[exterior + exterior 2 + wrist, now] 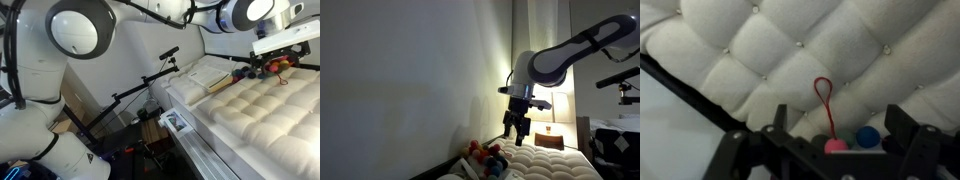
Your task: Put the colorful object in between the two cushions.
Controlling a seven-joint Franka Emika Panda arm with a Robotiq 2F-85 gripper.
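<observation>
Hanging above the big tufted cushion (750, 50), the end effector (518, 134) has its two fingers wide apart and holds nothing. The colorful object (836, 145) lies on that cushion, under the end effector. In the wrist view a pink bead and a blue bead sit between the two fingers, at the bottom of the picture. A thin red loop runs from them straight up the picture. So the bit of string that shows lies crossways to the line from finger to finger, which I think is good for a pinch. The rest of the string is hidden under the end effector. Going straight down looks like the way to the beads. The smaller flat cushion (205, 74) lies off to the side, its edge right by the beads, so I think a carry comes after the pinch.
</observation>
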